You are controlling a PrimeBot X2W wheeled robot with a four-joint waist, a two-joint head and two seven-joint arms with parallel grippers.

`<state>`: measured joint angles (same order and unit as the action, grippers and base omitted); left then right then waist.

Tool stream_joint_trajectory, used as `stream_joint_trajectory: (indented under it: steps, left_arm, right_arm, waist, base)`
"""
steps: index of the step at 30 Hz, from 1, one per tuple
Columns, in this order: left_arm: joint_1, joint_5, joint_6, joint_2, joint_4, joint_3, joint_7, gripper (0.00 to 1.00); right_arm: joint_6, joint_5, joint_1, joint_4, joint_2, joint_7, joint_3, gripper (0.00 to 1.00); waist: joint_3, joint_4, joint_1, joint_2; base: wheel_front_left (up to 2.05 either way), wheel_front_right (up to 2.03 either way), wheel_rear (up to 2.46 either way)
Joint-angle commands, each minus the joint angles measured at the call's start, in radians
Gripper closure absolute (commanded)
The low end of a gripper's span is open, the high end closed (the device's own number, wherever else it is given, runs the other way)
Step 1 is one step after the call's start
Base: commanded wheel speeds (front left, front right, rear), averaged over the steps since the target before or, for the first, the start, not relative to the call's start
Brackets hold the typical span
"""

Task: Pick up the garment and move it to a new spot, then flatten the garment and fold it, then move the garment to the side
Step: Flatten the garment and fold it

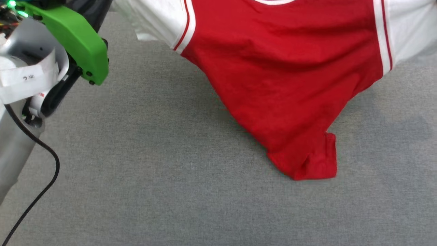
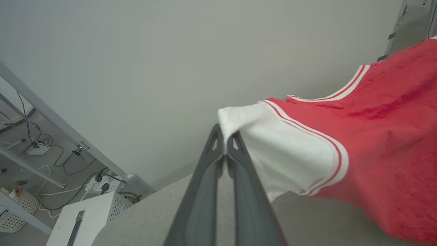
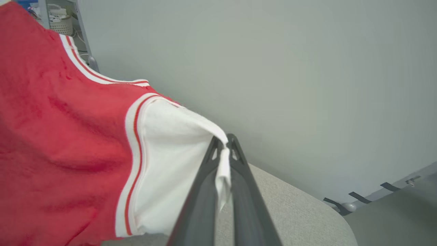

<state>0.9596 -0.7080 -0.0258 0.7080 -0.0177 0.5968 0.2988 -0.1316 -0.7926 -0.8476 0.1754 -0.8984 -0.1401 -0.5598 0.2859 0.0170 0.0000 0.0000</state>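
Your left fingers (image 2: 205, 184) and right fingers (image 3: 199, 201) each pinch a white sleeve, stretching the red garment (image 1: 283, 68), hem corner drooping onto the grey bench (image 1: 153, 171) toward five o'clock.

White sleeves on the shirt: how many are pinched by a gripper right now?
2. The left gripper pinches one sleeve of the garment; the right gripper pinches the other sleeve.

Soft matt cloth garment (image 1: 283, 85), rough woven tabletop (image 1: 153, 177), smooth green plastic casing (image 1: 78, 37), matt dark left end effector (image 2: 225, 140), probably plastic
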Motion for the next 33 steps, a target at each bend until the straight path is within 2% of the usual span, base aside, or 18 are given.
stream_joint_trajectory:
  steps: [1, 7, 13, 18, 26, 29, 30, 33]
  left_arm:
    - [0.031, 0.014, 0.010, 0.005, 0.010, -0.012, -0.011, 1.00]
    - [0.138, 0.014, -0.007, -0.022, 0.001, -0.025, -0.002, 1.00]
    - [0.335, 0.056, -0.037, -0.084, -0.078, -0.019, -0.002, 1.00]
    - [0.536, 0.104, -0.062, -0.138, -0.186, -0.015, -0.025, 1.00]
    - [0.802, 0.154, -0.087, -0.203, -0.381, -0.015, -0.124, 1.00]
    - [0.867, 0.162, -0.094, -0.210, -0.449, -0.010, -0.164, 1.00]
    - [0.896, 0.157, -0.098, -0.217, -0.507, -0.005, -0.199, 1.00]
    - [0.889, 0.143, -0.101, -0.224, -0.555, 0.009, -0.232, 1.00]
  right_arm:
    - [0.001, 0.016, -0.028, -0.014, 0.004, 0.010, 0.026, 1.00]
    - [0.001, 0.082, -0.089, -0.066, 0.042, -0.030, 0.118, 1.00]
    - [0.001, 0.162, -0.261, -0.042, 0.089, -0.098, 0.158, 1.00]
    - [0.001, 0.229, -0.476, 0.050, 0.139, -0.117, 0.148, 1.00]
    - [0.001, 0.327, -0.791, 0.243, 0.223, -0.055, 0.090, 1.00]
    - [0.001, 0.352, -0.878, 0.314, 0.244, -0.016, 0.069, 1.00]
    - [0.001, 0.359, -0.938, 0.388, 0.265, 0.022, 0.049, 1.00]
    - [0.001, 0.348, -0.953, 0.440, 0.278, 0.052, 0.006, 1.00]
  waist:
    - [-0.017, -0.017, 0.0000, 0.0000]
    - [-0.006, -0.029, 0.0000, 0.0000]
    - [0.078, -0.038, 0.0000, 0.0000]
    - [0.172, -0.045, 0.0000, 0.0000]
    - [0.250, -0.049, 0.0000, 0.0000]
    - [0.268, -0.048, 0.0000, 0.0000]
    - [0.287, -0.043, 0.0000, 0.0000]
    - [0.304, -0.035, 0.0000, 0.0000]
  base:
    - [0.00, 0.00, 0.00]
    - [0.00, 0.00, 0.00]
    - [0.00, 0.00, 0.00]
    - [0.00, 0.00, 0.00]
    - [0.00, 0.00, 0.00]
    - [0.00, 0.00, 0.00]
    - [0.00, 0.00, 0.00]
    - [0.00, 0.00, 0.00]
